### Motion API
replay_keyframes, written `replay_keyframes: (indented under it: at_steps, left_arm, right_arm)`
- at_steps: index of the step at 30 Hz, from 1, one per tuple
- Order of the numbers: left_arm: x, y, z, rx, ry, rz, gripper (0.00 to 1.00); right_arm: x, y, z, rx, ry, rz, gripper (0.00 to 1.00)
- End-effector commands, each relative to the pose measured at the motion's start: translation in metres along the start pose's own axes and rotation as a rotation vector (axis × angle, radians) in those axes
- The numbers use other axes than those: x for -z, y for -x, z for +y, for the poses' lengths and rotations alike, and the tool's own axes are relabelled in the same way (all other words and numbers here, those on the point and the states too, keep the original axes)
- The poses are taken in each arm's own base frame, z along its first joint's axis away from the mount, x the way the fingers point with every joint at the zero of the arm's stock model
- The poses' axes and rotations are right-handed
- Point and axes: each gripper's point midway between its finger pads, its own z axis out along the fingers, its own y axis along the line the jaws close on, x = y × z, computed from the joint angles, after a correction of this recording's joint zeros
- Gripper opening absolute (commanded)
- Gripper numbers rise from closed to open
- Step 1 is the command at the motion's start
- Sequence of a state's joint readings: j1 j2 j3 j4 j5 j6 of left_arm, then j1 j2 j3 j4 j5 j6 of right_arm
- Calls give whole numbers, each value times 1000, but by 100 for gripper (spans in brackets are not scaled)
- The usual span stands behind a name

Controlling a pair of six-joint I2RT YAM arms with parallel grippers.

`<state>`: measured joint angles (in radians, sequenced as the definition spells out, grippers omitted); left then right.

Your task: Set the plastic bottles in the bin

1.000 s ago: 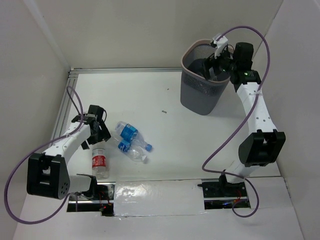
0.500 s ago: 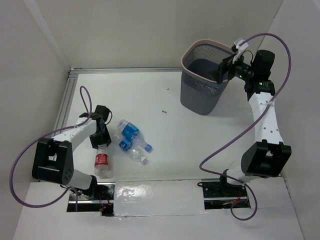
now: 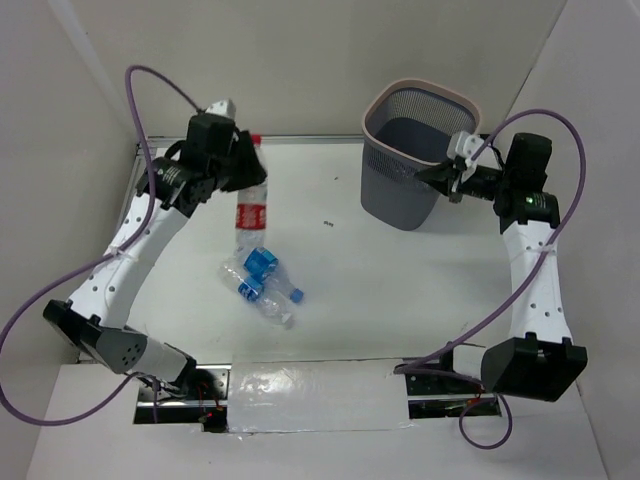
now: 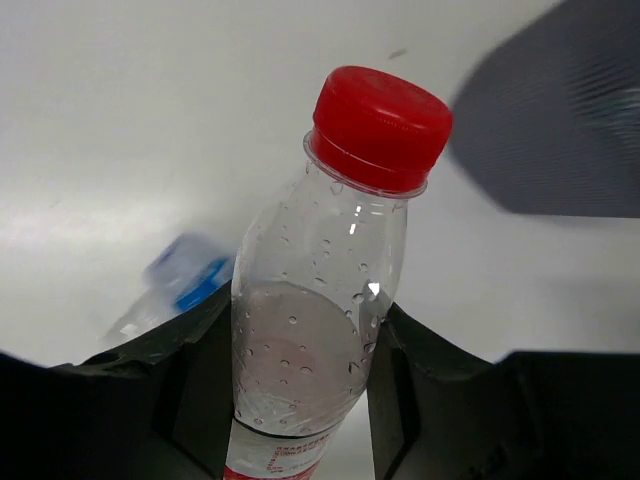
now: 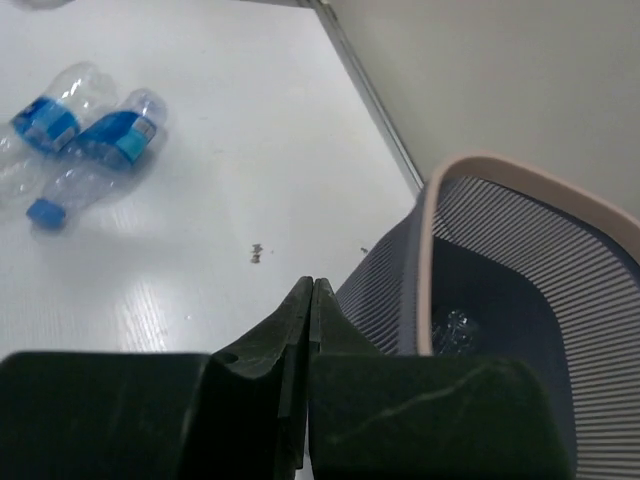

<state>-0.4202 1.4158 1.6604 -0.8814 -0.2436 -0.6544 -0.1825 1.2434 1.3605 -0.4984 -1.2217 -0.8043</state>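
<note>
One red-capped bottle (image 4: 320,330) hangs in your left claw (image 3: 240,165), above the bench (image 3: 330,270). Next, carry it over the bin (image 3: 400,195) and let go. Your right claw (image 5: 308,300) is closed, empty.

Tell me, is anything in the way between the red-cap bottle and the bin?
Nothing visible is. The left gripper holds the red-cap bottle, and only bare table lies between it and the bin. The blue-label bottles lie off that path.
</note>
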Motion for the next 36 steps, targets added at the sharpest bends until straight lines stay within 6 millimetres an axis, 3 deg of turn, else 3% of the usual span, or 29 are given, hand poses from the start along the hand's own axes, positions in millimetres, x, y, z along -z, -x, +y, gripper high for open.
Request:
replay_keyframes:
  at_steps: [1, 2, 4, 5, 6, 7, 8, 12, 13, 14, 15, 16, 19, 20, 21, 22, 24, 26, 27, 29, 30, 34, 36]
  left_arm:
    - [16, 46, -98, -51, -330, -116, 0]
    - [6, 52, -121, -58, -382, -134, 0]
    - [36, 87, -190, -105, -630, -281, 0]
    - [41, 95, -211, -118, -693, -323, 0]
    - [26, 92, -234, -138, -736, -327, 0]
    - [47, 101, -261, -166, -851, -374, 0]
    - [36, 107, -282, -160, -917, -410, 0]
    - [57, 139, -323, -70, -1103, -558, 0]
    - [63, 145, -328, -6, -1150, -569, 0]
    - [46, 141, -332, 38, -1153, -557, 1]
    - [58, 147, -339, 85, -1212, -608, 3]
    - [52, 147, -341, 122, -1224, -602, 3]
    - [11, 142, -359, 285, -1261, -513, 3]
    - [27, 151, -360, 323, -1298, -516, 3]
    - [18, 147, -363, 361, -1307, -481, 3]
    - [-5, 143, -363, 403, -1304, -452, 3]
    - [-10, 145, -365, 490, -1330, -422, 4]
    - [-32, 140, -363, 559, -1318, -359, 4]
    - [-28, 147, -359, 583, -1352, -377, 4]
    - [-39, 139, -361, 603, -1350, -335, 4]
    - [-52, 140, -357, 623, -1305, -361, 4]
    - [-64, 147, -352, 654, -1179, -525, 7]
    - [-81, 151, -348, 655, -1102, -562, 7]
  right_arm:
    - [6, -10, 44, 75, 100, -16, 0]
    - [8, -17, 55, 60, 111, 1, 1]
    - [9, -19, 71, 114, 122, 15, 12]
    - [9, -32, 80, 96, 127, 30, 13]
    - [9, -38, 86, 89, 129, 49, 13]
    - [9, -39, 96, 120, 140, 53, 15]
    - [8, -52, 107, 103, 156, 79, 15]
    - [9, -75, 134, 48, 189, 125, 16]
    - [8, -80, 140, 39, 207, 135, 18]
    - [8, -79, 148, 51, 221, 128, 18]
    - [8, -89, 154, 25, 227, 148, 18]
    - [9, -91, 159, 32, 233, 155, 18]
    - [9, -99, 173, 14, 246, 161, 19]
    - [9, -101, 173, 16, 243, 170, 19]
    - [10, -102, 176, 14, 243, 170, 19]
    - [11, -102, 176, 25, 237, 176, 19]
    - [11, -105, 183, 18, 249, 175, 19]
    - [12, -108, 185, 9, 245, 187, 19]
    - [12, -105, 183, 28, 237, 181, 19]
    - [12, -108, 185, 14, 236, 183, 19]
    - [12, -109, 185, 13, 230, 181, 19]
    - [11, -111, 185, 1, 224, 180, 19]
    - [9, -112, 187, -6, 236, 180, 19]
